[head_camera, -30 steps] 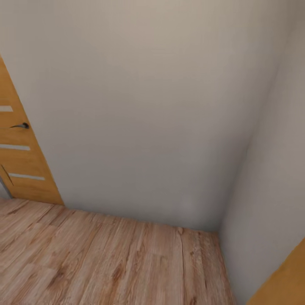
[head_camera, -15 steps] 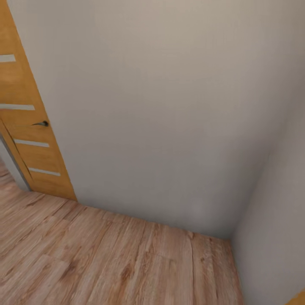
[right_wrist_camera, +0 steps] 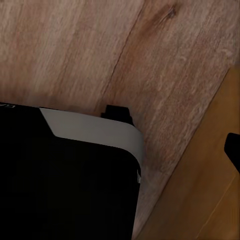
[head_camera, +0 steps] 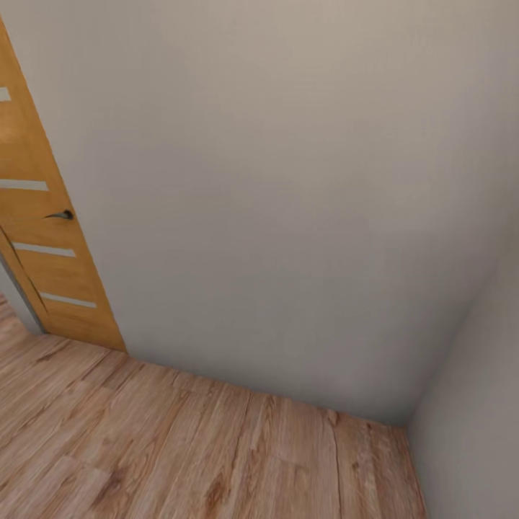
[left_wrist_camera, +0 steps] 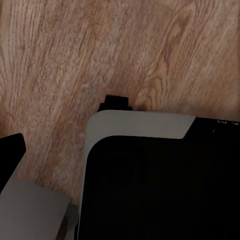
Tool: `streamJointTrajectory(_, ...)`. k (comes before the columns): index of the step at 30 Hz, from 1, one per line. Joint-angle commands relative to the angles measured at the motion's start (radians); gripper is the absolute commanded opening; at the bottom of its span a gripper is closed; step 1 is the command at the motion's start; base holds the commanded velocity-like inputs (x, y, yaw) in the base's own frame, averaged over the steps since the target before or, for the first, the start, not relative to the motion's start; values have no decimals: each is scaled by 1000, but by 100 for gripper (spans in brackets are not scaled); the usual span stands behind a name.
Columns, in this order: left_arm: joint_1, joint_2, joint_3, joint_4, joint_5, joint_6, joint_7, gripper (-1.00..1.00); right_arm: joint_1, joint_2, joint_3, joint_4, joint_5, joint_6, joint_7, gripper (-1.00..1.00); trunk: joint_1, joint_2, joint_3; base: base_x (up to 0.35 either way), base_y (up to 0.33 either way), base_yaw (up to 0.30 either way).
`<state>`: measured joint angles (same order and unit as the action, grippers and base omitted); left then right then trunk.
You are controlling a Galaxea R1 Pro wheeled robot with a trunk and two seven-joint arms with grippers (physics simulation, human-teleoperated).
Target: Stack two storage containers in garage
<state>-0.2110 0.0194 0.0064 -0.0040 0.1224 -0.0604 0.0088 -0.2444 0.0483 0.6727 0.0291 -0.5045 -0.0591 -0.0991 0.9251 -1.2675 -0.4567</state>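
Two plain walls (head_camera: 274, 187) meet in a corner over plank floor (head_camera: 180, 447); orange door (head_camera: 43, 238) at left. Robot likely in transit. Containers unseen, grippers' opening can't be told; wrist cameras face robot base (left_wrist_camera: 160, 185).

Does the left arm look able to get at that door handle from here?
Probably not yet: the door handle sits far off at the wooden door, while the left wrist camera looks down at plank floor.

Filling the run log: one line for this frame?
phase: in transit | ahead: cream wall | left: wooden door | floor: wood planks | containers: unseen
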Motion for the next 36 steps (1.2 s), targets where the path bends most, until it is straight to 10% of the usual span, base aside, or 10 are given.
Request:
streamJointTrajectory(1, -1, 0, 0, 1, 8, -3, 0, 100, -1, 1, 8, 3, -9, -5, -1, 100, 0, -1, -1, 83, 2, 0)
streamJointTrajectory(36, -1, -1, 0, 1, 8, -3, 0, 100, -1, 0, 8, 2, -8, -7, -1, 100, 0, -1, -1, 4, 0, 105)
